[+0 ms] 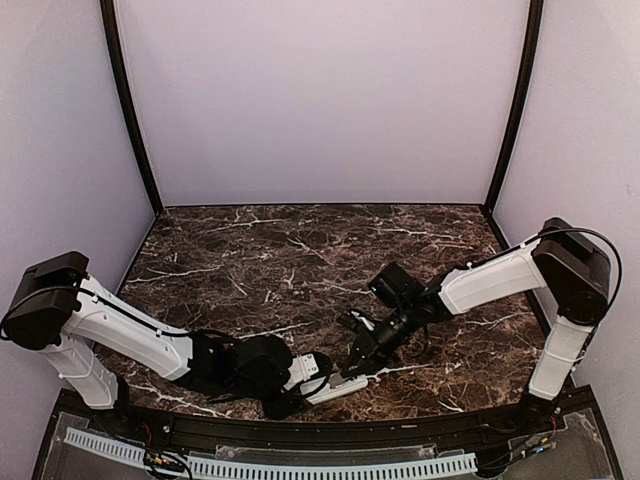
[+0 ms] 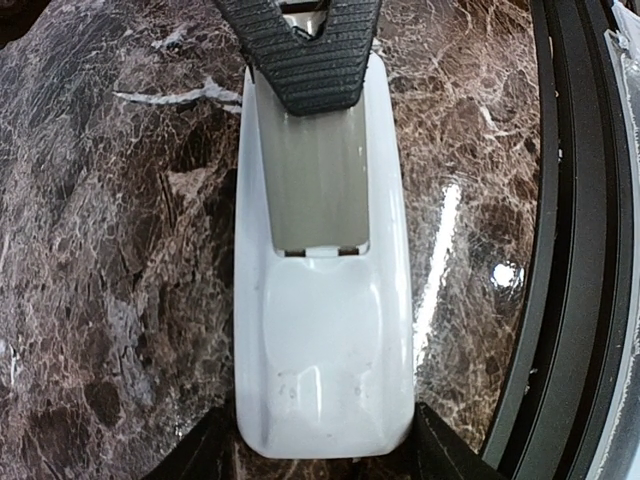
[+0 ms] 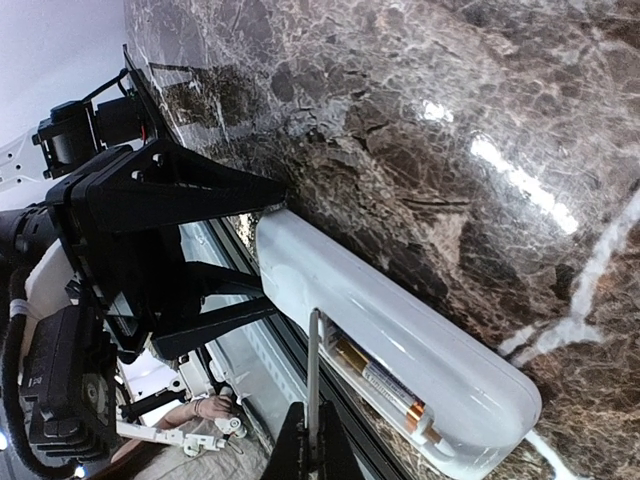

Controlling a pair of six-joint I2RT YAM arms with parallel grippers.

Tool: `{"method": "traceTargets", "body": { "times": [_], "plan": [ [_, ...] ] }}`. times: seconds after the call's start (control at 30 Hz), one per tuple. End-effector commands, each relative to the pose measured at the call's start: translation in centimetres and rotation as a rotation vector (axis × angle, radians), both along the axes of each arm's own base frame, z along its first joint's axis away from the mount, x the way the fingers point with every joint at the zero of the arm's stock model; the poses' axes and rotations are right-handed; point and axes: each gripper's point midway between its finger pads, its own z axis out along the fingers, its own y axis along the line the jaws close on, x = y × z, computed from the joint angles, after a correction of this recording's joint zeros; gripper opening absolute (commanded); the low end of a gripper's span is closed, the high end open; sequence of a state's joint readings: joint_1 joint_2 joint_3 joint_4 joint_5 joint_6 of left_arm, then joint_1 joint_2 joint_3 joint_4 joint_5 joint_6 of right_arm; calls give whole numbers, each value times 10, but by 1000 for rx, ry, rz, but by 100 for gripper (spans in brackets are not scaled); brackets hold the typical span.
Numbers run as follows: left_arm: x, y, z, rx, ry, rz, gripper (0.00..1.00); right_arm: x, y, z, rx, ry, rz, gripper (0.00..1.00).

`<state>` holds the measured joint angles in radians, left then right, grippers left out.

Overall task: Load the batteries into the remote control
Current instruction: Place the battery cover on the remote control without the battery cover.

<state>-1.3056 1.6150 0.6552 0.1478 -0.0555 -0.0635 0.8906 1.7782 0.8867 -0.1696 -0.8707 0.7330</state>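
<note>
The white remote control (image 1: 343, 385) lies back up on the marble near the table's front edge. My left gripper (image 1: 308, 378) is open around its near end; in the left wrist view its fingers (image 2: 205, 455) are on both sides of the remote (image 2: 325, 350). My right gripper (image 1: 358, 352) is shut on the thin white back cover (image 3: 314, 370), held edge-on with its far edge at the battery bay. In the left wrist view the cover (image 2: 320, 180) lies over the bay under the right gripper's ribbed pad (image 2: 310, 60). A gold-and-black battery (image 3: 385, 385) sits in the remote's (image 3: 400, 310) open bay.
The black front rail of the table (image 2: 570, 250) runs right beside the remote. A white slotted cable duct (image 1: 250, 465) lies below it. Grey walls and black posts (image 1: 130, 110) enclose the marble tabletop (image 1: 300, 250).
</note>
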Motion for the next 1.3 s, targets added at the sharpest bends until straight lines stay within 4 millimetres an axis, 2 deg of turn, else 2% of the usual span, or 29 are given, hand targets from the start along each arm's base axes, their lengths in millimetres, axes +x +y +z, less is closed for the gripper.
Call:
{"method": "traceTargets", "body": {
  "times": [0.0,0.6,0.73,0.83,0.93,1.07,1.27],
  "plan": [
    [-9,22,-20,94,31,-10,58,-3,-3,-10,-24,-7,-9,0],
    [-10,22,-23,103,38,-18,56,-17,-4,-29,-65,48,-65,0],
    [-12,18,-24,103,48,-31,55,-17,-4,-33,-61,44,-82,0],
    [-13,10,-23,82,57,-44,59,-16,-3,-34,-63,39,-72,0],
    [-11,0,-15,36,48,-42,64,-13,-2,-34,-67,19,-64,0],
    [-7,-15,5,-50,21,-45,71,-16,-11,-41,-107,35,-65,0],
    [2,-37,33,-160,-32,-53,72,-15,-11,-43,-112,27,-69,0]
  ]
}}
